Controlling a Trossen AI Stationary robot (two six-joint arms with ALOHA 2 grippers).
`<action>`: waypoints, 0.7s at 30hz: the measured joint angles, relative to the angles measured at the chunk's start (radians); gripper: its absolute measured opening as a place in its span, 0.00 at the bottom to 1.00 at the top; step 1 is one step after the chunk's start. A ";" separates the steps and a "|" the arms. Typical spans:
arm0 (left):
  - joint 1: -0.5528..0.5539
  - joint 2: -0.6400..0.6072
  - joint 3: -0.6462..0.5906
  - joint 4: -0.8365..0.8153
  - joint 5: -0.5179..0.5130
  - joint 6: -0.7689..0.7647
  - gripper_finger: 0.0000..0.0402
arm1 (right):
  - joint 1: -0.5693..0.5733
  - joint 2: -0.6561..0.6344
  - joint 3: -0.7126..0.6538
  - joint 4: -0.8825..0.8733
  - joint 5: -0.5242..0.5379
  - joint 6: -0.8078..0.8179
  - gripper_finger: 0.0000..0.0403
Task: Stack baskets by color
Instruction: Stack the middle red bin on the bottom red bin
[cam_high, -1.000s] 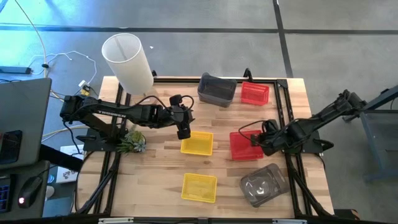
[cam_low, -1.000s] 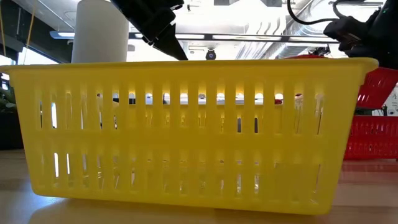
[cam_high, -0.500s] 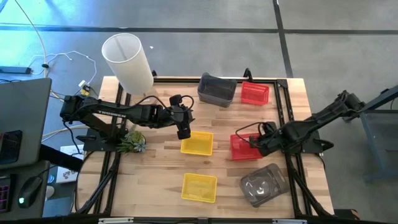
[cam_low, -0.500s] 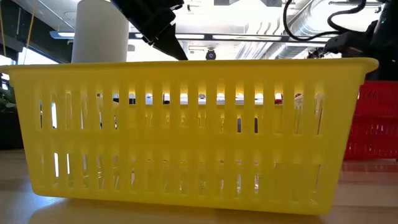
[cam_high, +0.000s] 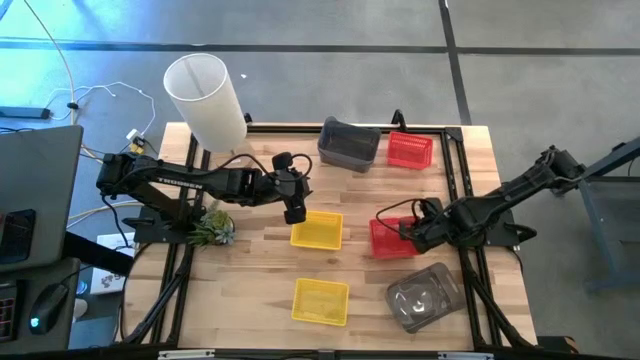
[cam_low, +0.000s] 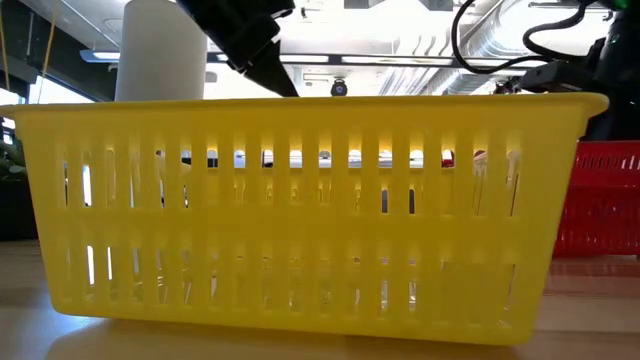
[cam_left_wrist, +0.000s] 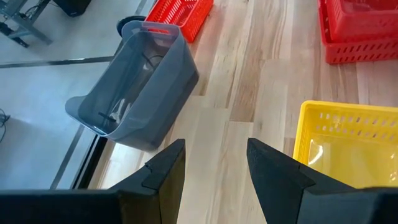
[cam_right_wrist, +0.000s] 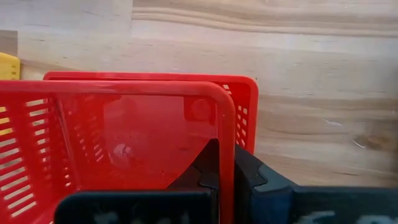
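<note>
My right gripper (cam_high: 408, 232) is shut on a red basket (cam_high: 390, 236) right of the table's middle, which sits over a second red basket (cam_right_wrist: 245, 99). My left gripper (cam_high: 295, 214) hangs open above bare wood at the far left corner of a yellow basket (cam_high: 316, 230), with nothing between its fingers (cam_left_wrist: 171, 168). Another yellow basket (cam_high: 320, 301) lies near the front edge and fills the low view. A third red basket (cam_high: 410, 150) and a grey basket (cam_high: 349, 143) stand at the far edge. A translucent grey basket (cam_high: 424, 296) lies at the front right. My right gripper pinches the upper red basket's right-hand wall at its rim (cam_right_wrist: 227, 146), one finger inside the basket and one outside. The fingers come steeply from above, slanting in from the table's right. The basket sits about level in the red basket under it, whose rim (cam_right_wrist: 149, 76) shows just beyond.
A tall white cylinder lamp (cam_high: 205, 98) stands at the far left corner and a small green plant (cam_high: 212, 228) at the left edge. Black frame rails (cam_high: 455, 150) run along the table's sides. Bare wood lies between the two yellow baskets.
My right gripper has sunk a little and tipped further down, still shut on the red basket. The basket, tilted up a second ago, has come down level into the red basket under it. My left arm has kept still.
</note>
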 joint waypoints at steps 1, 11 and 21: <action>0.000 0.000 0.000 -0.003 0.000 0.000 0.39 | 0.000 0.000 0.000 0.000 0.001 0.000 0.00; 0.000 0.000 0.000 -0.007 0.000 0.008 0.39 | 0.000 0.000 0.000 0.000 0.003 -0.005 0.00; 0.000 0.000 0.000 -0.008 0.000 0.007 0.39 | 0.000 0.000 0.000 0.000 -0.108 -0.011 0.00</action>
